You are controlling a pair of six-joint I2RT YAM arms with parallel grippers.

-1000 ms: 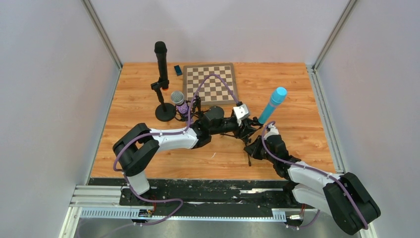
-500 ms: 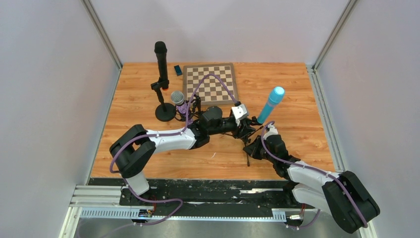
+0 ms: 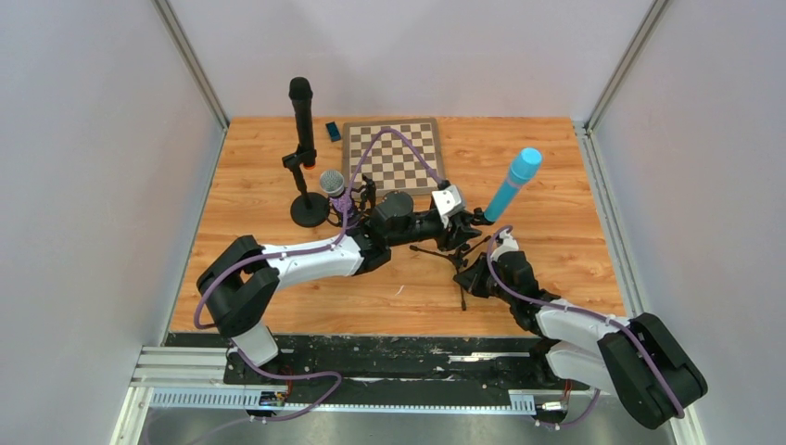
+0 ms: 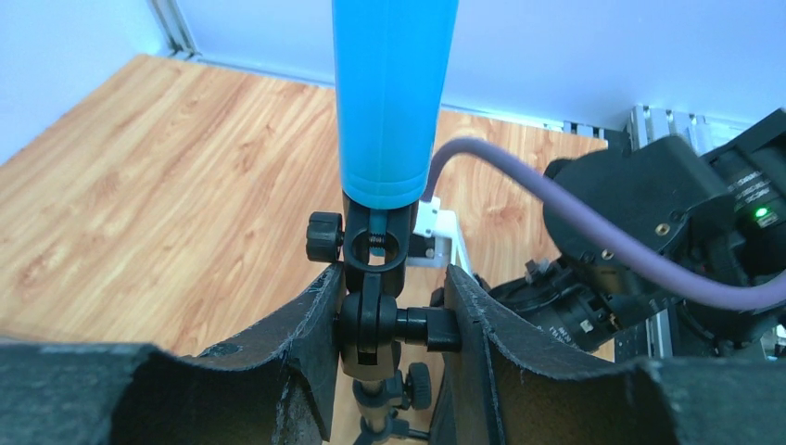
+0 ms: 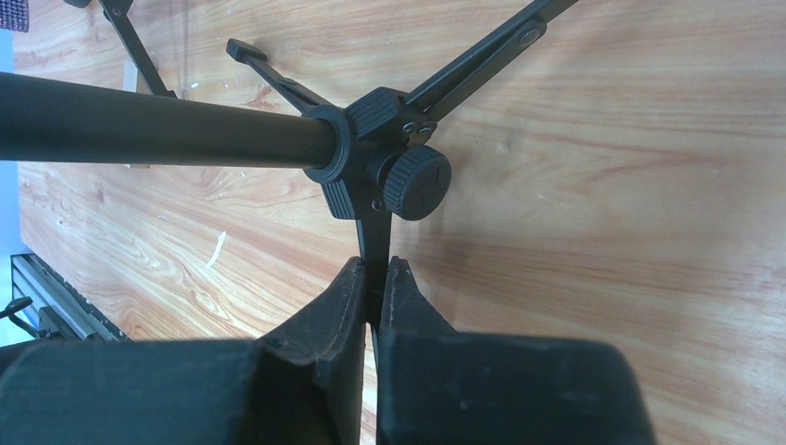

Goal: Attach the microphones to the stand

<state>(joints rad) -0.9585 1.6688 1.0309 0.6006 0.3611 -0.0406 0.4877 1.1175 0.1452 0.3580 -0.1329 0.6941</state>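
The light blue microphone [image 3: 513, 185] sits in the clip of a black tripod stand [image 3: 443, 252] and leans up to the right; it fills the top of the left wrist view [image 4: 394, 93]. My left gripper [image 3: 461, 227] is shut on the stand's swivel joint [image 4: 375, 324] just below the clip, touching it on both sides [image 4: 387, 311]. My right gripper [image 3: 475, 278] is shut on one thin tripod leg [image 5: 375, 250] just under the hub [image 5: 371, 158]. The long black microphone [image 3: 301, 111] stands upright on a round-base stand [image 3: 308, 211]. The purple microphone with a silver grille [image 3: 335, 190] stands beside it.
A chessboard [image 3: 393, 154] lies at the back middle with a small dark blue object [image 3: 333, 131] to its left. Grey walls close in the wooden table [image 3: 575, 167] on the left, back and right. The left arm's purple cable [image 3: 399, 144] arches over the chessboard.
The blue microphone's head has swung up and to the right, and the left gripper with the stand's joint has risen slightly. The right gripper has stayed on the leg.
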